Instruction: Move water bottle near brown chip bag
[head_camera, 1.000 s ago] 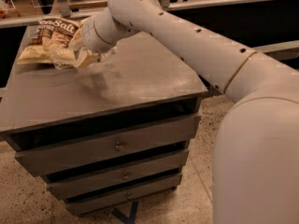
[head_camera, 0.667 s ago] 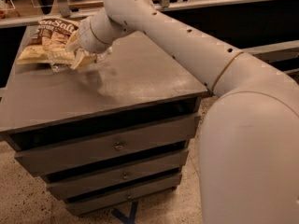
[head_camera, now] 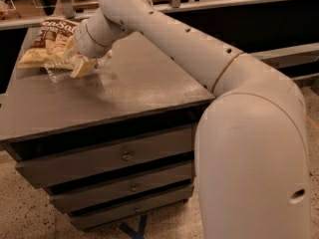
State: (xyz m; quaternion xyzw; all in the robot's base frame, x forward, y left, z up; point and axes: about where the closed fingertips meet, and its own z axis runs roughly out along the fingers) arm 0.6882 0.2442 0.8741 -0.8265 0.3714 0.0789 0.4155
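Note:
The brown chip bag point(head_camera: 50, 41) lies at the far left corner of the grey cabinet top point(head_camera: 134, 88), with white lettering up and a cream lower edge. The water bottle point(head_camera: 59, 73) is a clear ribbed shape lying low on the top, right against the bag's near edge. My gripper point(head_camera: 79, 66) is around the bottle's middle, just right of the bag. The wrist hides the bottle's label.
The cabinet has several drawers point(head_camera: 122, 156) facing me. My large white arm point(head_camera: 249, 148) fills the right of the view. A rail and a dark counter point(head_camera: 214, 4) run behind the cabinet. Speckled floor point(head_camera: 25, 218) lies below.
My gripper has shifted a little left and down with the bottle, closer to the chip bag's near edge. The chip bag has not moved.

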